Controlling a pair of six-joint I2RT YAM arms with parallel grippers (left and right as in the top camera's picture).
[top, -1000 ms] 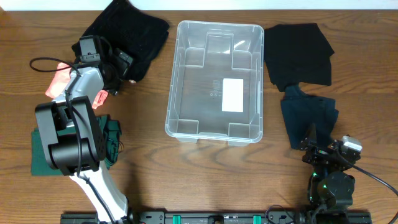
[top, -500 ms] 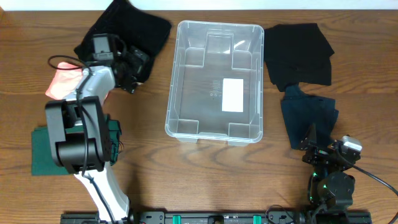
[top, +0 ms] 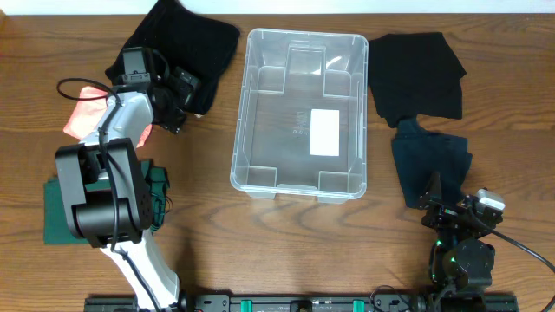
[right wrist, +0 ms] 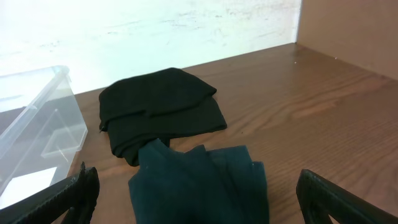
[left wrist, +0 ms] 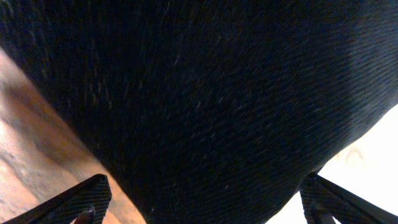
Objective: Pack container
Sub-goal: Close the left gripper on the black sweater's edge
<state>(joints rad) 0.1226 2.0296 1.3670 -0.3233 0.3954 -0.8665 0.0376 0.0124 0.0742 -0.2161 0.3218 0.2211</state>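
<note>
We see the brown worktop [top: 286, 251] with the container [top: 277, 130] in the middle, standing with its open side up. The left arm [top: 104, 195] reaches along the container's left side. Its jaws are spread wide over a black cloth [top: 204, 39] left of the container's far corner, and we cannot tell if they touch it. Another black cloth [top: 416, 74] lies just right of the container. A dark blue cloth [top: 429, 160] sits right of its near corner. The right arm [top: 460, 256] rests nearer to us than that, with its jaws spread wide too. A green cloth [top: 54, 227] and a pink cloth [top: 80, 117] lie well left of the container. A white label [top: 325, 133] sits on the container's floor.
</note>
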